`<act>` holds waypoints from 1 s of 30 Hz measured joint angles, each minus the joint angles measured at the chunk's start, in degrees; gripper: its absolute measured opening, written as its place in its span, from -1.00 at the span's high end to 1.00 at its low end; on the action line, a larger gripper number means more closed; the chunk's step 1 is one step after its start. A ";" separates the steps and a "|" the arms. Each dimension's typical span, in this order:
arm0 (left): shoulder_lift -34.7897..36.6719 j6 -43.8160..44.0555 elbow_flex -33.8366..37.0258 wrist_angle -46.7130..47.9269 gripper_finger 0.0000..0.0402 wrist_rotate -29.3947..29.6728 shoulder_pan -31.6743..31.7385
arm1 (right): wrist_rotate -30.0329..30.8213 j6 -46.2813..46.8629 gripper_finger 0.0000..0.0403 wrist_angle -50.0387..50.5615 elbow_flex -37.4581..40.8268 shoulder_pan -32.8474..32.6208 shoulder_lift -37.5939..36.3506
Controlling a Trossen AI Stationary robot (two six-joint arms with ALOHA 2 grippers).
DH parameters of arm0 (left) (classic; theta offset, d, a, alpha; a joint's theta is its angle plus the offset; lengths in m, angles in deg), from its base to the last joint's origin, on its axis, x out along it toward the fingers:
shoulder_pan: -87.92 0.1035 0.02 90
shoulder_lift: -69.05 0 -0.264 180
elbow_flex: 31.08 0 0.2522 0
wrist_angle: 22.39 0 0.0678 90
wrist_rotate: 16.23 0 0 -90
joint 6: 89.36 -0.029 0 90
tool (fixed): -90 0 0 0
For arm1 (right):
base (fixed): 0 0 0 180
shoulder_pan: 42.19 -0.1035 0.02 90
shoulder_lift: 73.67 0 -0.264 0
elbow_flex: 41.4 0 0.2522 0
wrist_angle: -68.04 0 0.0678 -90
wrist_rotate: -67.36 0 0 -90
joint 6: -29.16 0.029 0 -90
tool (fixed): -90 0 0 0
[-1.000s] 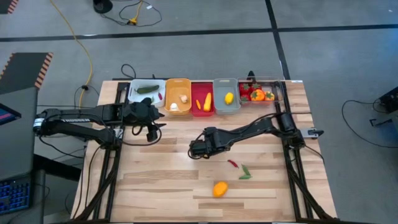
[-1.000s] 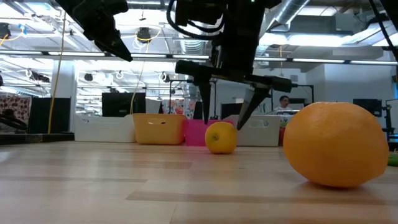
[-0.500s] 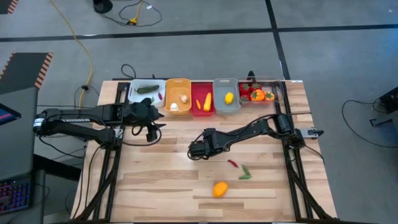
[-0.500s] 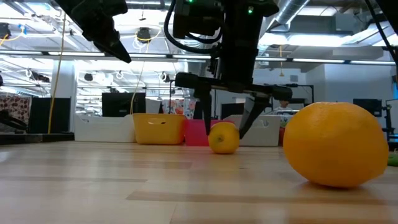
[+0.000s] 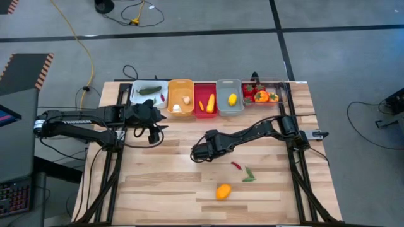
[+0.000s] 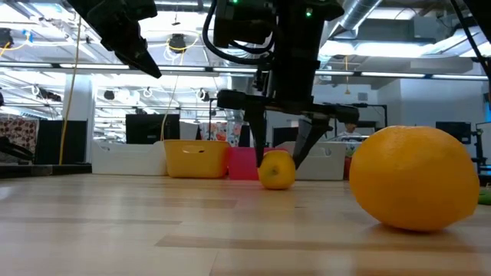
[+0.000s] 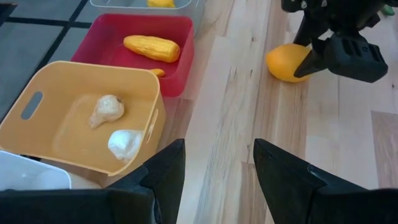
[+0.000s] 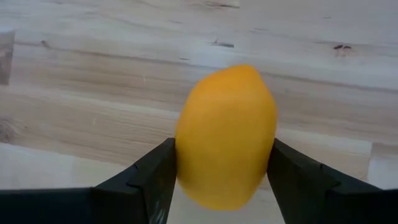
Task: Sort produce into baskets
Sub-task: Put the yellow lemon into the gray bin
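Since a second ago: right gripper (image 6: 278,157) has come down around small yellow plastic lemon (image 6: 277,170), fingers narrowed from wide spread. Now both dark fingers (image 8: 149,180) press lemon's sides, lemon resting on wooden table (image 5: 177,183), centre of high view. Left gripper (image 7: 214,163) unmoved, jaws parted, empty, above table beside orange rectangular plastic bin (image 7: 68,118) at lower left of left wrist view.

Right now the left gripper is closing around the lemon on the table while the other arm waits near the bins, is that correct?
Not quite: it is the right gripper around the lemon, as the right wrist view shows; the left gripper waits open near the bins.
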 joint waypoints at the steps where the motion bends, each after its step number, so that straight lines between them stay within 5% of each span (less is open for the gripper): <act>1: 0.00 0.00 0.00 -0.02 0.11 0.00 0.00 | -0.07 -0.69 -0.25 0.00 0.00 0.14 -0.01; 14: 0.02 0.00 0.02 0.10 0.11 0.02 0.00 | 1.47 -16.65 -0.24 10.75 0.00 6.69 -9.08; 30: 0.02 0.00 0.02 0.09 0.11 0.11 -0.02 | 6.10 -47.75 -0.24 13.34 0.00 25.87 -15.08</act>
